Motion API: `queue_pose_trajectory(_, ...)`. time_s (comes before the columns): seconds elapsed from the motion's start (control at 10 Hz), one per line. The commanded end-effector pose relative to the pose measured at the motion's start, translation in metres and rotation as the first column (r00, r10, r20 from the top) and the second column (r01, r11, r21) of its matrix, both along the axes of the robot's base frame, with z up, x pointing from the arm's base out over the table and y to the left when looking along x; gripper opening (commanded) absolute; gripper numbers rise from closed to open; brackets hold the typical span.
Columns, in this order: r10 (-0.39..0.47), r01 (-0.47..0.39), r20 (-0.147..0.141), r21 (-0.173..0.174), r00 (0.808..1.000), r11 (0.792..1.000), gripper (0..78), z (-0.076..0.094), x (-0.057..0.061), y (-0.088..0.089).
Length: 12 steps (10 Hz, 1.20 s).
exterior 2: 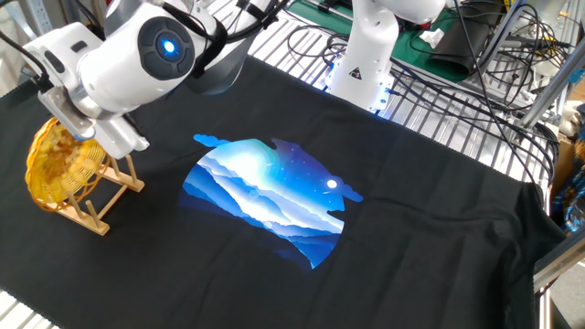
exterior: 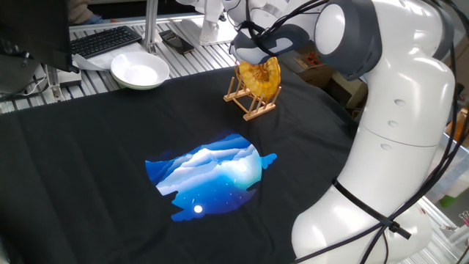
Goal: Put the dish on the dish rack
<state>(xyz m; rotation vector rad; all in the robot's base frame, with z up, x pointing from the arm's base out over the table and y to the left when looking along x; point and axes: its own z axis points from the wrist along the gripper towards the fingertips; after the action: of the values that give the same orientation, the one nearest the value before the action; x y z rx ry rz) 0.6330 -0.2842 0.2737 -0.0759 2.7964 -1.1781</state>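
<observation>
The dish is a golden woven wicker plate. It stands on edge between the pegs of the small wooden dish rack at the back of the black cloth. In the other fixed view the dish leans in the rack at the far left. My gripper is right above the dish and its fingers close on the dish's top rim. The fingertips are mostly hidden by the hand.
A white bowl sits at the back left beside a keyboard. A blue mountain print marks the middle of the black cloth. The arm's base and cables lie beyond the cloth.
</observation>
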Motion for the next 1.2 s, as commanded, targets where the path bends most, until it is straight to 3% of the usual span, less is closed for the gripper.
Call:
queue_pose_trajectory(0.1,-0.012,0.011,0.024,0.017,1.0,1.0,1.1,-0.015,0.003,0.001)
queue_pose_trajectory(0.5,-0.024,0.024,0.025,0.011,0.999,1.0,1.1,-0.0177,0.0036,0.0019)
queue_pose_trajectory(1.2,-0.057,0.055,0.064,0.027,0.996,0.998,1.1,-0.0223,0.0043,0.0046)
